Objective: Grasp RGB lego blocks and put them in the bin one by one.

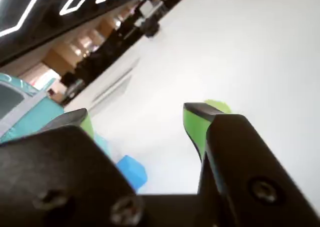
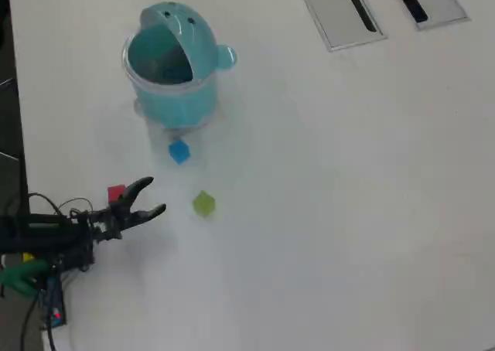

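The gripper stood with its two fingers spread apart and nothing between them; the wrist view confirmed an empty gap between the green-lined finger pads. The red block lay just behind the upper finger in the overhead view, close to it, contact not determinable. The yellow-green block sat on the white table a little ahead of the fingertips, apart from them, and the blue block lay further on, just in front of the bin. The bin stood upright with its lid tipped back and its mouth open; no block was visible inside. All three blocks appeared small, light, rigid and smooth, so likely to skid if nudged; the sound grip would be across two opposite flat faces, fingers lowered squarely over one block.
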Controlling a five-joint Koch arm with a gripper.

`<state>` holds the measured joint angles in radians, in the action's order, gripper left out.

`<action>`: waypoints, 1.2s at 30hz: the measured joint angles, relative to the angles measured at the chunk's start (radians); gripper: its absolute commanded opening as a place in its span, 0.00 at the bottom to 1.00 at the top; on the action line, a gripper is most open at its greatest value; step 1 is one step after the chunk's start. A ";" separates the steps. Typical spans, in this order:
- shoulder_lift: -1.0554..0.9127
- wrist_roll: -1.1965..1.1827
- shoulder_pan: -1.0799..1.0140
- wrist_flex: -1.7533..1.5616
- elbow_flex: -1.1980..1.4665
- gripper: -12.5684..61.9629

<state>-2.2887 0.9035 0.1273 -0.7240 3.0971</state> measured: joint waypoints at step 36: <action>-0.002 0.626 0.167 0.414 -0.247 0.65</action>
<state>-2.2902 1.5294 0.2945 -0.3099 2.8501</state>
